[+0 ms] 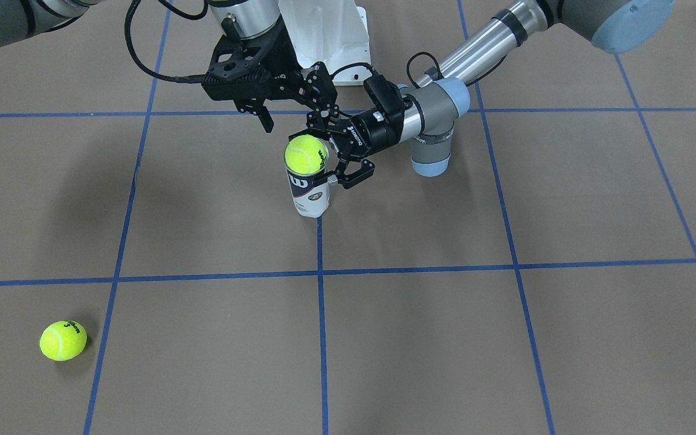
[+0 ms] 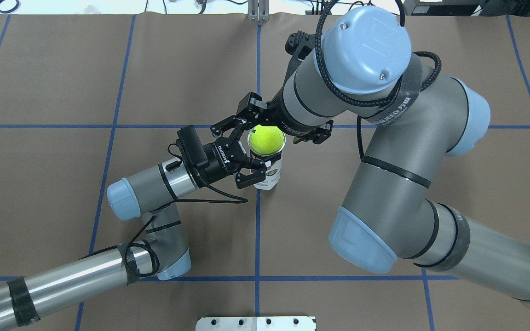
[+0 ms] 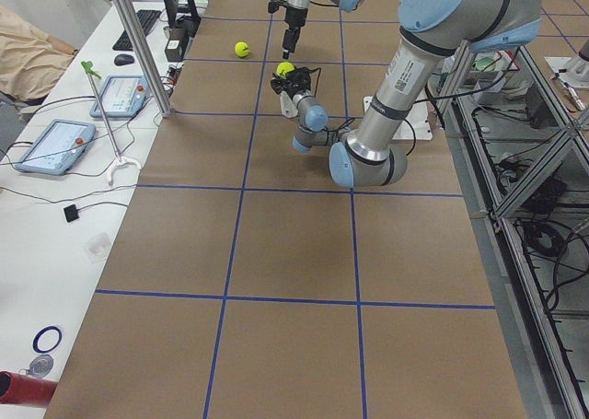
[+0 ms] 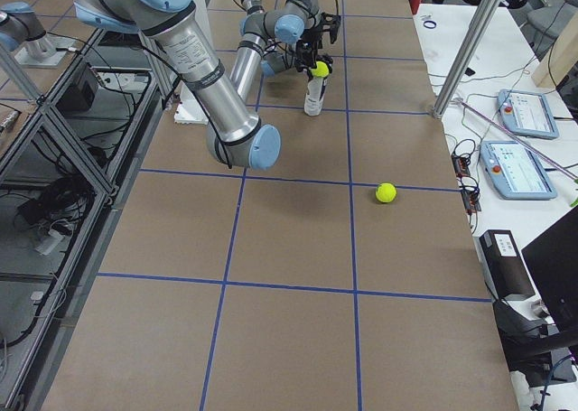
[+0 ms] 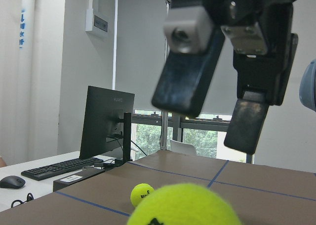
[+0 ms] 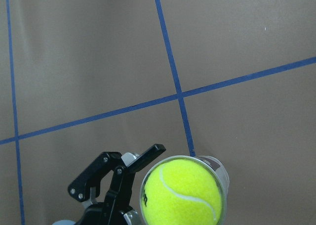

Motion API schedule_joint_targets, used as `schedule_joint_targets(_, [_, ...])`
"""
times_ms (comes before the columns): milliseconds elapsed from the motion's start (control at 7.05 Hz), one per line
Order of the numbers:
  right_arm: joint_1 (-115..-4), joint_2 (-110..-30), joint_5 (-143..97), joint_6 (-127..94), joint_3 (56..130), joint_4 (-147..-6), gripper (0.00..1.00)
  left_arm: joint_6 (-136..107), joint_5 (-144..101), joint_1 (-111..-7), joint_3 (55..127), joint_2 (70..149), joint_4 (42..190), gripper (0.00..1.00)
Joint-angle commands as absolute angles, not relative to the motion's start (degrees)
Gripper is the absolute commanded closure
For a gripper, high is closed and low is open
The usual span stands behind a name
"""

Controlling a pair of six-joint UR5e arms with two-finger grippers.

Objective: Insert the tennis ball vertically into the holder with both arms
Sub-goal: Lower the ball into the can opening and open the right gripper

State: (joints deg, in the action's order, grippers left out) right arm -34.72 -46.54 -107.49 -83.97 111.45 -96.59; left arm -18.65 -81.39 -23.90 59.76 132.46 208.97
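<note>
Sitting in the mouth of the holder (image 1: 308,192), a ball (image 1: 304,153) marks the task as nearly complete: the holder stands upright on the surface (image 1: 505,338), near the middle of the edge at the robot's base, with the ball at its rim and about half of it still proud of the opening. Whether it will sink further cannot be told; a last downward press or settling seems to remain.

The left gripper (image 2: 245,158) reaches in sideways and its fingers (image 2: 252,176) straddle the upper part of the holder, one on each side, opened wide and not clamped on the wall.

The right gripper (image 1: 263,118) hangs directly above the ball with its fingers (image 5: 247,121) apart and clear of it; in the left wrist view a gap of background shows between both finger pads and the top of the ball. The release therefore appears to be made.

A second ball (image 1: 63,340) lies loose on the surface, well apart from the holder, toward the far corner on the robot's right, touched by neither gripper.
</note>
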Motion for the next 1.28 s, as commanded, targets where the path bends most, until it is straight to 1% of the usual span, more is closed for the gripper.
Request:
schedule_joint_targets(0, [-34.8, -46.58, -107.49, -84.02, 111.8, -96.59, 0.01, -18.72, -81.47, -23.91, 59.94, 132.45, 209.0, 0.04])
schedule_joint_targets(142, [-34.8, -46.58, -107.49, -83.94, 111.8, -96.59, 0.01, -18.72, -81.39, -23.82, 60.81, 132.36, 209.0, 0.02])
schedule_joint_targets(851, [-34.89, -47.02, -107.49, -83.67, 112.15, -96.59, 0.01, -17.23, -81.47, -23.73, 61.08, 129.56, 208.92, 0.02])
schedule_joint_targets(1135, [-34.98, -47.11, -107.49, -83.67, 112.24, -96.59, 0.01, -17.23, -81.47, -23.56, 61.08, 129.55, 208.39, 0.02])
